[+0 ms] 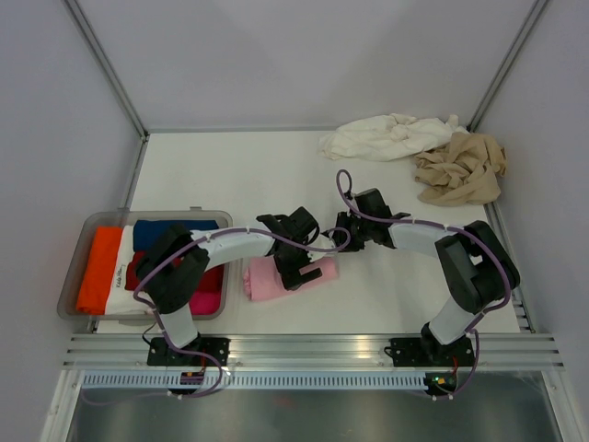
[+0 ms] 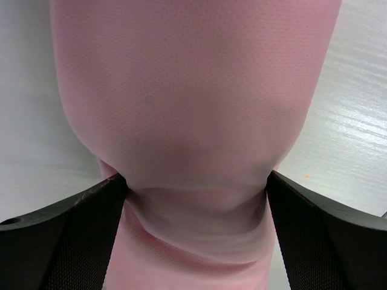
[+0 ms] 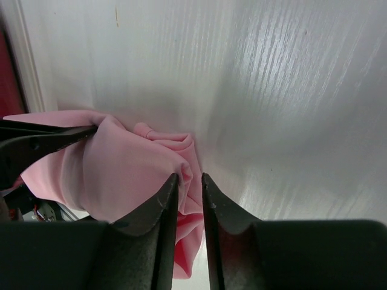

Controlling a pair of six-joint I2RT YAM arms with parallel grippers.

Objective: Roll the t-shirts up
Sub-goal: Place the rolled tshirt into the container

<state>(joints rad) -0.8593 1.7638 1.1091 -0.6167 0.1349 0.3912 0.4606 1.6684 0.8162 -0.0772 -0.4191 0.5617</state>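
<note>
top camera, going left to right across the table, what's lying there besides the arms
clear tray → pink rolled t-shirt → crumpled cream-white t-shirt → crumpled tan t-shirt

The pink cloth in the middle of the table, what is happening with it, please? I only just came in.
Two robot arms are rolling t-shirts. The pink t-shirt lies rolled on the table, with the left gripper open around its middle. The right gripper is at one end of the roll, jaws slightly apart, apparently holding nothing. A cream-white t-shirt and a tan t-shirt lie crumpled at the far right corner, not yet rolled. A clear tray at the left holds folded clothes.
</note>
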